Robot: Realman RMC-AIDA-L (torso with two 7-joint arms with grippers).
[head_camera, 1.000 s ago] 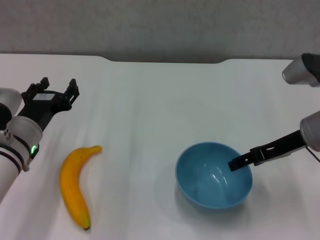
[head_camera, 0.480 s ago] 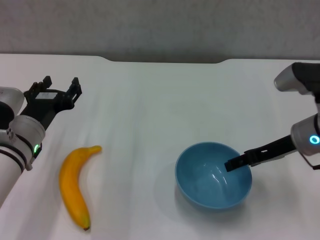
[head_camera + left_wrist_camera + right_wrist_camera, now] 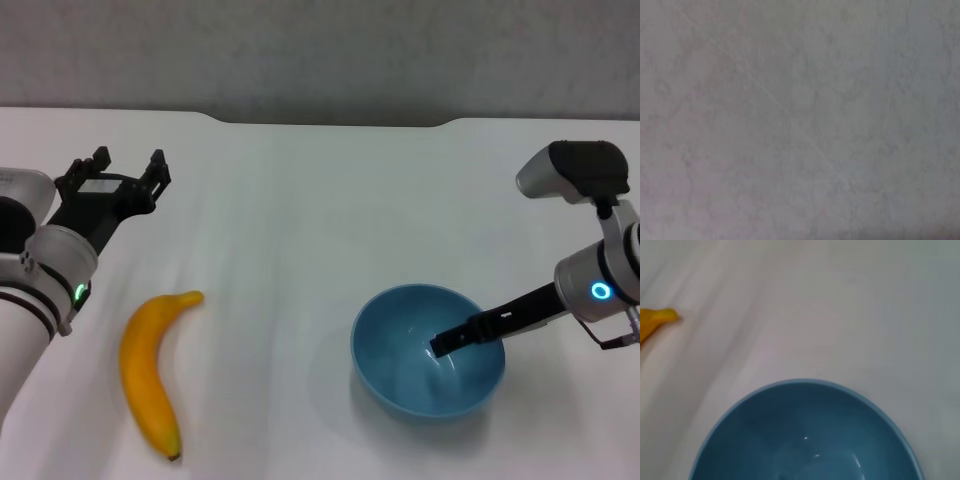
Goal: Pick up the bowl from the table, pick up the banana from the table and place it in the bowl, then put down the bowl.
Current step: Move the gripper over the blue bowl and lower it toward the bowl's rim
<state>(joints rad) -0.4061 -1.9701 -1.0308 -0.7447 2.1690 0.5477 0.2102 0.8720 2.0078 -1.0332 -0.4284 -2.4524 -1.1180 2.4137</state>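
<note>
The light-blue bowl [image 3: 427, 350] stands on the white table [image 3: 320, 210] at the front right. It also fills the lower part of the right wrist view [image 3: 805, 435]. My right gripper [image 3: 445, 343] reaches in from the right over the bowl's right rim, with its dark tip above the inside. The yellow banana [image 3: 148, 370] lies on the table at the front left, stem end toward the far side. Its stem end shows in the right wrist view [image 3: 655, 319]. My left gripper [image 3: 125, 170] is open and empty, hovering beyond the banana at the far left.
The table's far edge has a shallow notch [image 3: 330, 122] against a grey wall. The left wrist view shows only a plain grey-white surface [image 3: 800, 120]. Bare tabletop lies between the banana and the bowl.
My right gripper has slid leftward, farther in over the bowl's rim, and the right arm has come more into view. The left gripper has shifted slightly. The bowl and banana have not moved.
</note>
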